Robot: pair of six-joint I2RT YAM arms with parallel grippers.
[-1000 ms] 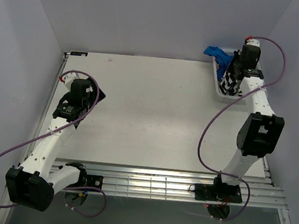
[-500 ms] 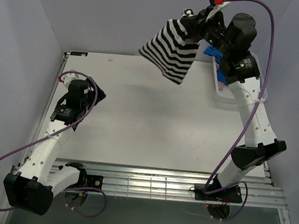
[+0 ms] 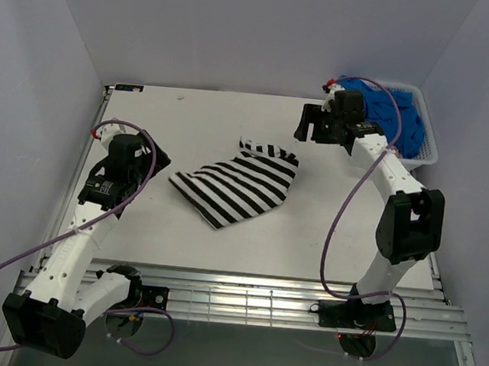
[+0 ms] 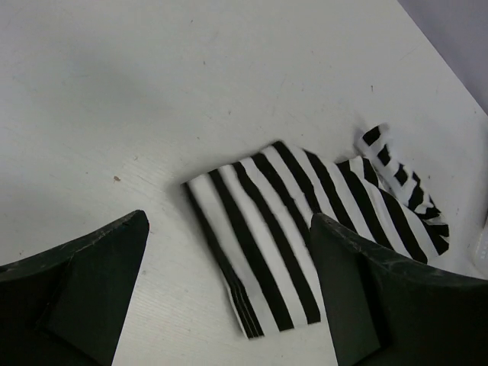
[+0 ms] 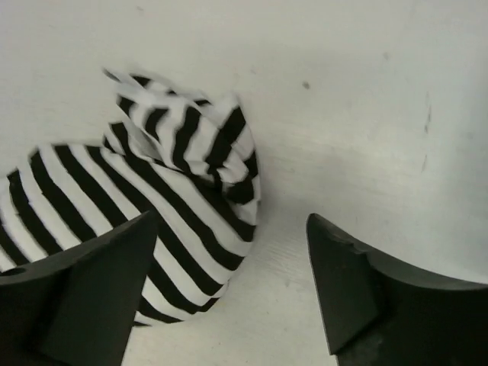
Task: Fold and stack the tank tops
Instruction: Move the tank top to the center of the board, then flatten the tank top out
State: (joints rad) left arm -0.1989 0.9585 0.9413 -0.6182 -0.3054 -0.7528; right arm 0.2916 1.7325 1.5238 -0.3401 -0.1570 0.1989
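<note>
Black fingers of the left gripper (image 4: 229,219) stand wide apart at the left of the top view, holding nothing and pointing over the near-left corner of the striped tank top (image 3: 240,187). That top lies crumpled in the middle of the table (image 3: 233,118). Its lower left part is fairly flat, while its upper right end is bunched and doubled over on itself. To the right of it, the right gripper (image 5: 232,221) hangs well above the table with its jaws parted and nothing between them. At the upper right, the blue tank top (image 3: 387,118) fills the white basket (image 3: 425,156). No pink top shows in any view.

The step in hand looks like spreading the striped top flat before the first fold. It would go best with one gripper on each end. The left could pinch the lower left corner through a single layer, and the right could take the rumpled end by its outermost edge rather than the heap. The two would then draw apart low over the table until the stripes run straight. A pinch through several layers would probably lock the wrinkles in.

No brand, label or writing can be read anywhere.
</note>
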